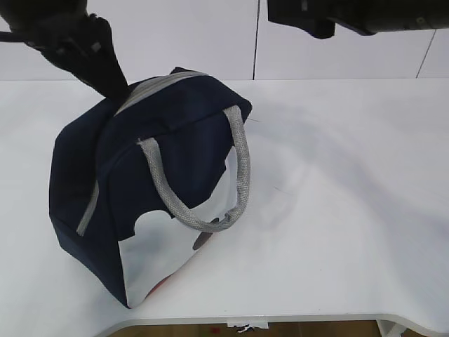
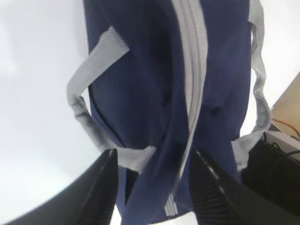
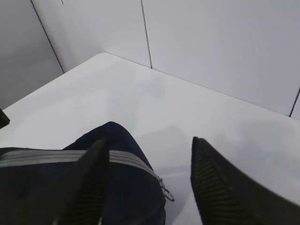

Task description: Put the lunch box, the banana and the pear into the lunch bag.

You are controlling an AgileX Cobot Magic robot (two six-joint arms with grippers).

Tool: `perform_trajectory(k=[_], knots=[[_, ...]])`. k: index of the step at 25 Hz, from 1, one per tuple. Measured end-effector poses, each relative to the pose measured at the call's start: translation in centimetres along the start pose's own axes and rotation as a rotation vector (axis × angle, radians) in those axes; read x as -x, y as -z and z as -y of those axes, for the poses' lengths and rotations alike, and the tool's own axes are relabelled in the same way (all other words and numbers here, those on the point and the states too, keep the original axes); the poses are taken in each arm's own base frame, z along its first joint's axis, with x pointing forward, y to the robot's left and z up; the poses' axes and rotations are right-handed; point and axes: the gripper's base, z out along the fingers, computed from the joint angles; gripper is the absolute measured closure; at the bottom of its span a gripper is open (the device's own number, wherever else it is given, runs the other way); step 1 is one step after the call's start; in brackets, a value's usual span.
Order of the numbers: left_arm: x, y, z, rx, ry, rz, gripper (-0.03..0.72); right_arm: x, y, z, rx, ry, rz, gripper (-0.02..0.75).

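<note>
One lunch bag (image 1: 151,189) occupies the near left of the table (image 1: 351,210), nearest the camera, with its white side panel facing forward and its zipper seam (image 2: 193,70) appearing closed along the top. Two grey handles (image 1: 210,182) are counted. The lunch box, banana and pear are not visible in any view; whether they are inside cannot be confirmed.

The left gripper (image 2: 154,187) sits at the bag's far top, jaws apart, straddling the zipper trim without visibly clamping it. The right gripper (image 3: 145,183) hangs above the bag's far right end near the ring pull (image 3: 166,193), jaws apart and empty.

Risk, as judged: the bag leans on soft fabric, so a snagged left jaw on withdrawal could drag or topple it. An off-line pull at the ring could also shift the bag.
</note>
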Motion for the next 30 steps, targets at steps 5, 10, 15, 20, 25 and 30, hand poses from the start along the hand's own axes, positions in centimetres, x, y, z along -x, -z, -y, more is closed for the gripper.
perform_trajectory(k=[5, 10, 15, 20, 25, 30], knots=[[-0.8, 3.8, 0.8, 0.036, 0.076, 0.083, 0.312, 0.0, 2.0, -0.7, 0.0, 0.009, 0.021, 0.302], [-2.3, 6.3, 1.8, 0.046, 0.123, 0.134, 0.318, 0.3, 3.9, -1.4, 0.001, 0.021, 0.053, 0.302], [-7.0, 9.4, 3.8, 0.055, 0.134, 0.177, 0.319, 0.4, 6.2, -2.4, 0.021, 0.037, 0.084, 0.302], [-11.4, 11.0, 5.5, 0.065, 0.126, 0.21, 0.321, 0.1, 8.0, -3.2, 0.041, 0.047, 0.104, 0.302], [-16.3, 11.1, 7.0, 0.067, 0.124, 0.216, 0.322, -1.1, 8.4, -3.4, 0.048, 0.039, 0.08, 0.302], [-21.3, 11.5, 8.6, 0.087, 0.11, 0.295, 0.322, -1.7, 8.3, -3.4, 0.051, 0.034, 0.063, 0.302]])
